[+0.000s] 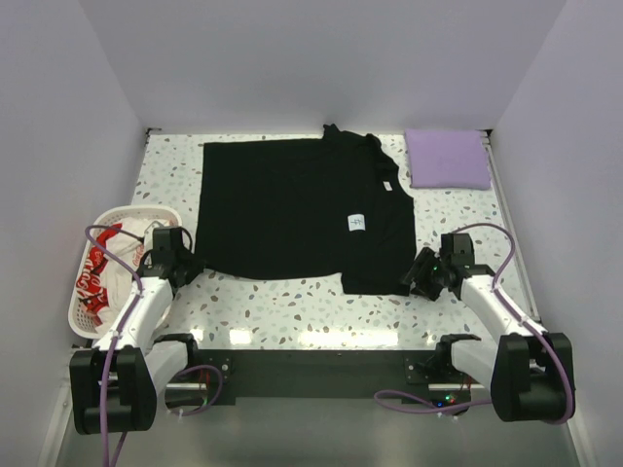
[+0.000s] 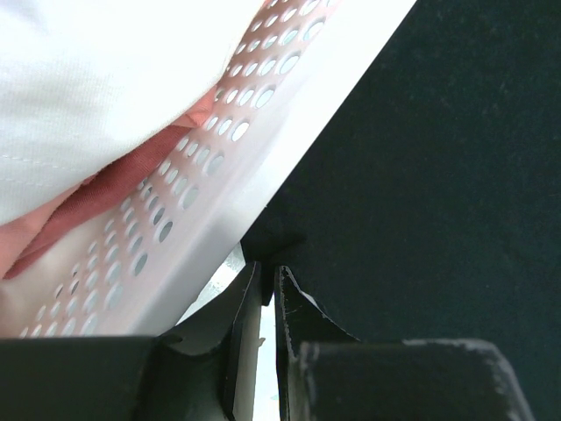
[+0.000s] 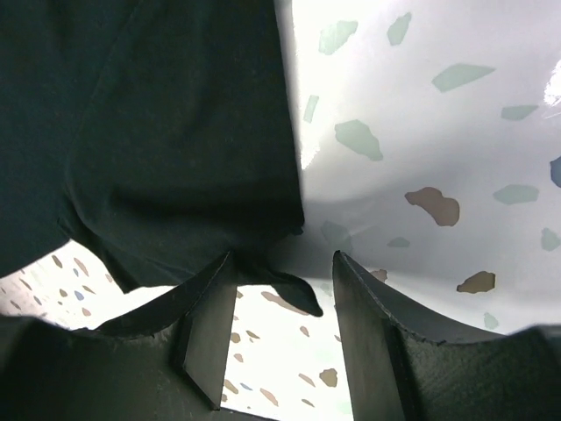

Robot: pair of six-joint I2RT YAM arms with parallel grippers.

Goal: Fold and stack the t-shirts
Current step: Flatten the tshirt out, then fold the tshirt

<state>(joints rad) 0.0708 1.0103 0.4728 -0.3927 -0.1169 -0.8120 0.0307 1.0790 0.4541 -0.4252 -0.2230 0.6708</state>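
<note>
The black shirt [image 1: 292, 214] lies spread on the desk [image 1: 292, 306], so each claw sits at a near corner, likely to lift it for a fold: right claw [image 3: 282, 259] apart astride the corner, left claw [image 2: 268, 268] nearly together, grip unclear.

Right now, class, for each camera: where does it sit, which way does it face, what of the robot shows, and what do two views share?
Top external: above, behind the robot, looking down on the table, black t-shirt, lavender t-shirt, basket; left arm and right arm show.
Left wrist: on that arm, facing past the left tool to basket wall and shirt corner.
Right wrist: facing past the open right tool to shirt edge and table.
Shared: all show the black t-shirt.
</note>
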